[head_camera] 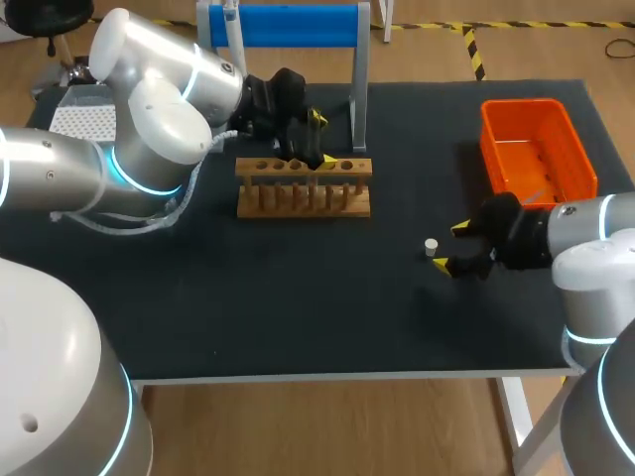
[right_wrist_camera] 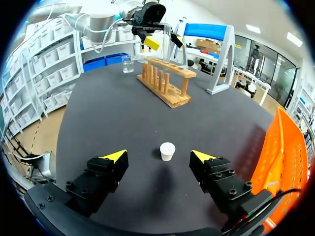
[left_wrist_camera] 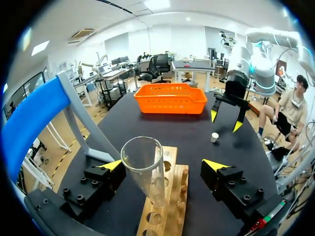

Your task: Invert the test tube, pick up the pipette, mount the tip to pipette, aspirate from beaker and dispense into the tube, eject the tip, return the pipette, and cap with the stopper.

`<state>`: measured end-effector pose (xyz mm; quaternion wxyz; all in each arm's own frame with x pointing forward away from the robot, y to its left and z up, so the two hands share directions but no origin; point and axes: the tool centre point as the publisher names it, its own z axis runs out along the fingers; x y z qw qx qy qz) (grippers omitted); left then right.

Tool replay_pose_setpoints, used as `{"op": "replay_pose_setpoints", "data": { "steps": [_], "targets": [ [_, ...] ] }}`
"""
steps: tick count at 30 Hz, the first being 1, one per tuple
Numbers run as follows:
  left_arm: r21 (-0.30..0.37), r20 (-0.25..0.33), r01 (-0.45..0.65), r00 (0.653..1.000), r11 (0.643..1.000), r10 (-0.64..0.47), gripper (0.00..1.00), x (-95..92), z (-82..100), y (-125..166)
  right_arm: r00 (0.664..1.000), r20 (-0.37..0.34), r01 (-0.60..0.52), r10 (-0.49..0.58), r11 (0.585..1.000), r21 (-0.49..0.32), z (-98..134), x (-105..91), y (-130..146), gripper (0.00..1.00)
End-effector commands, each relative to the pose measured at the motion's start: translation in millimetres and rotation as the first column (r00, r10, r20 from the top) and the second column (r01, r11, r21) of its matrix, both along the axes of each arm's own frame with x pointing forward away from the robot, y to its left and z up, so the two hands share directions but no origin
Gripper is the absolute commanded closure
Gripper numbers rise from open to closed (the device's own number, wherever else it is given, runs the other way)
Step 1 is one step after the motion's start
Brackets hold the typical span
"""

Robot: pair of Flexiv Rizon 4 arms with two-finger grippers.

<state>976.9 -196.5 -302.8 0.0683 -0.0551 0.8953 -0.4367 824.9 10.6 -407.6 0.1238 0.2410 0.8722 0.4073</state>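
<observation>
Test tube (left_wrist_camera: pixel 141 164), judged fragile, slippery glass best gripped gently mid-wall, was flanked, not clamped, by the wide-open, empty left gripper (left_wrist_camera: pixel 163 165).

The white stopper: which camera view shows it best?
The right wrist view: the stopper stands close and large, just ahead of the open right gripper. In the head view and the left wrist view it is only a small white spot near that gripper.
</observation>
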Motion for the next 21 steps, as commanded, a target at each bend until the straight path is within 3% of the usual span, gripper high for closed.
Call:
{"op": "replay_pose_setpoints", "data": {
  "steps": [1,3,6,9,21],
  "targets": [
    [0.003,-0.003,0.002,1.000,1.000,-0.002,0.00,1.3,0.1,-0.6,1.000,-0.007,0.000,0.000,1.000,-0.007,-3.8,4.6,4.6,0.20],
    [0.003,-0.003,0.002,1.000,1.000,-0.002,0.00,1.3,0.1,-0.6,1.000,-0.009,-0.003,0.003,1.000,-0.008,-4.6,5.8,6.1,0.22],
    [0.003,-0.003,0.002,1.000,1.000,-0.002,0.00,1.3,0.1,-0.6,1.000,-0.012,-0.006,0.006,1.000,-0.010,-5.5,8.1,8.3,0.34],
    [0.003,-0.003,0.002,1.000,1.000,-0.002,0.00,1.3,0.1,-0.6,1.000,-0.014,-0.006,0.006,1.000,-0.012,-7.2,10.7,10.9,0.38],
    [0.003,-0.003,0.002,1.000,1.000,-0.002,0.00,1.3,0.1,-0.6,1.000,-0.025,-0.008,0.007,1.000,-0.021,-13.3,15.6,18.8,0.41]
  ]
}}
